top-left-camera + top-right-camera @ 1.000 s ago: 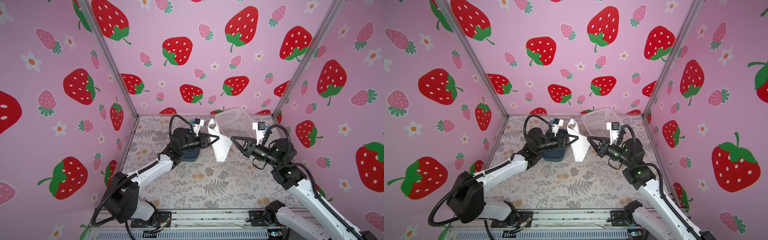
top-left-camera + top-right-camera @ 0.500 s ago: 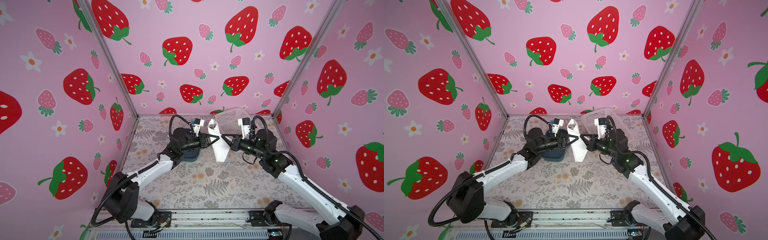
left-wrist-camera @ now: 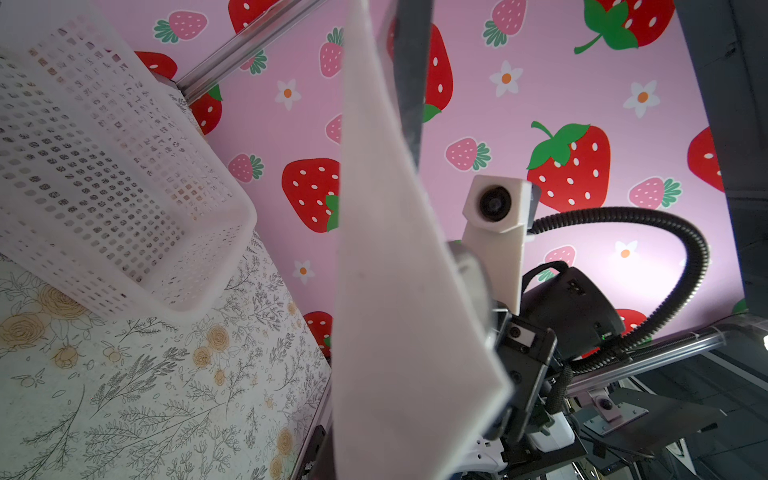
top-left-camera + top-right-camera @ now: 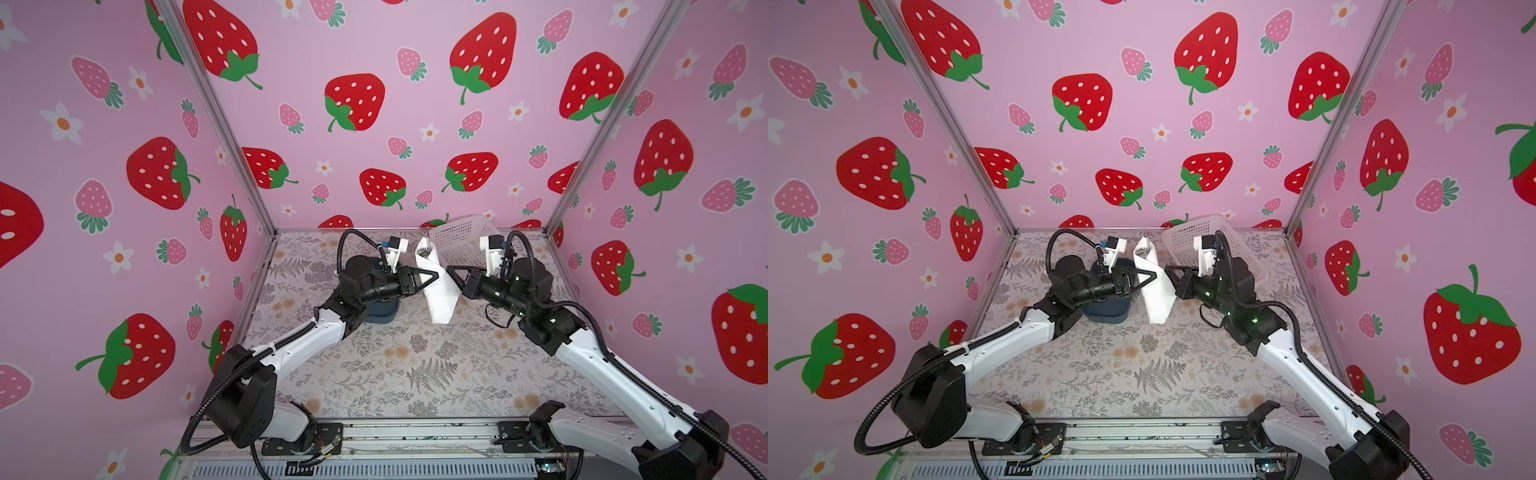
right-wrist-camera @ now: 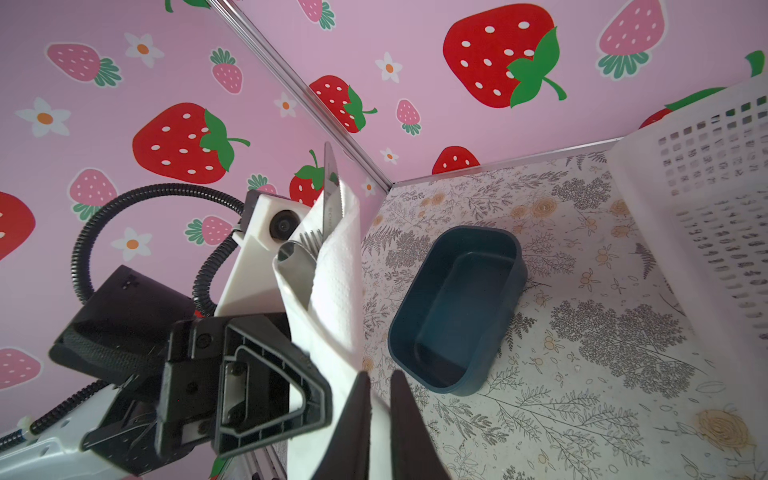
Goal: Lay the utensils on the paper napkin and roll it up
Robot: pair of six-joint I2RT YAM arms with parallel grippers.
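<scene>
The paper napkin (image 4: 438, 299) (image 4: 1158, 299) is rolled into a white tube that hangs tilted, with its lower end well above the floral mat. My left gripper (image 4: 436, 275) (image 4: 1154, 274) is shut on its middle. The utensils stick out of its upper end: a knife blade (image 5: 331, 183), fork tines (image 5: 311, 240) and a spoon bowl (image 5: 291, 254). My right gripper (image 4: 449, 269) (image 4: 1168, 268) (image 5: 377, 374) comes in from the right, its tips at the napkin's (image 5: 336, 282) edge. Its jaws stand a narrow slit apart. The napkin (image 3: 395, 291) hides my left fingers in the left wrist view.
A dark blue tub (image 4: 380, 313) (image 4: 1106, 309) (image 5: 457, 307) sits empty under the left arm's wrist. A white perforated basket (image 4: 461, 245) (image 4: 1187, 241) (image 3: 104, 187) lies tilted at the back right, behind the right gripper. Pink strawberry walls close in three sides.
The right arm has swung left, bringing its gripper from beside the basket up to the napkin's edge. The left gripper and the napkin roll have stayed put.
</scene>
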